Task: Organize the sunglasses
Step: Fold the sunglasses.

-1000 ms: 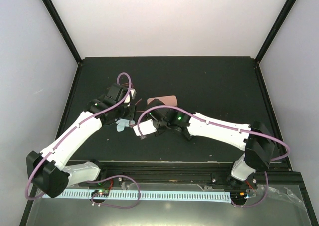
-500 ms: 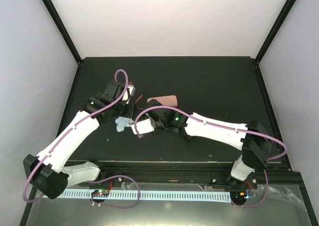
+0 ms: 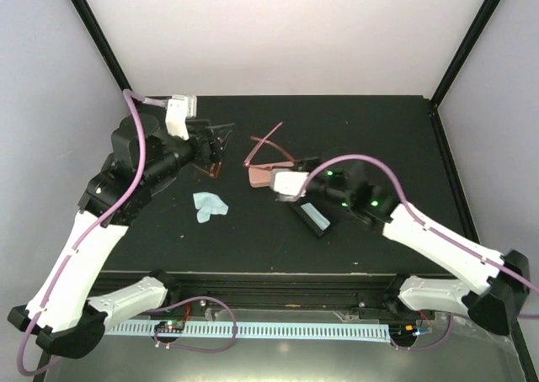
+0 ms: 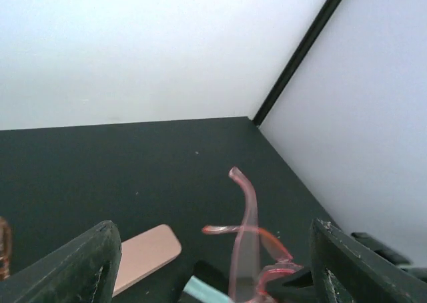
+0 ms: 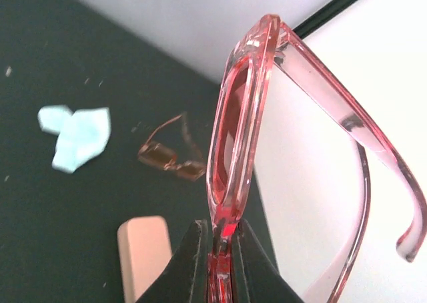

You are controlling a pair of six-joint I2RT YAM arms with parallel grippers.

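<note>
- Top view: a pink case (image 3: 262, 177) is seen lying flat near the middle of the table (image 3: 370, 129), and a black case (image 3: 316, 217) lies just right of it, nearer the arms. What is inside either case cannot be told.
- The pink glasses (image 3: 255, 142) are held up over the pink case by the right gripper (image 3: 275, 173), with their arms unfolded and reaching toward the back wall.
- The amber glasses (image 3: 211, 165) are found at the back left, just beside the left gripper (image 3: 212, 146). There is no contact between them. A cloth (image 3: 209, 205) lies apart, nearer the arms.
- Left wrist view: the left gripper (image 4: 215, 249) is shown wide, with nothing held between its fingers (image 4: 73, 266). Beyond them the pink glasses (image 4: 248, 216) are seen with one arm rising upright, and the pink case (image 4: 143, 253) lies to their left.
- Right wrist view: the right gripper (image 5: 217, 239) is clamped on one end of the pink glasses (image 5: 230, 139). The front is stood on end, its long axis running up from the fingers (image 5: 193, 263), and its arms are swung out to the right.
- The amber glasses (image 5: 170, 157) are seen lying on the table, long axis slanting left to right, to the right of the cloth (image 5: 77, 136) and beyond the pink case (image 5: 142, 256).
</note>
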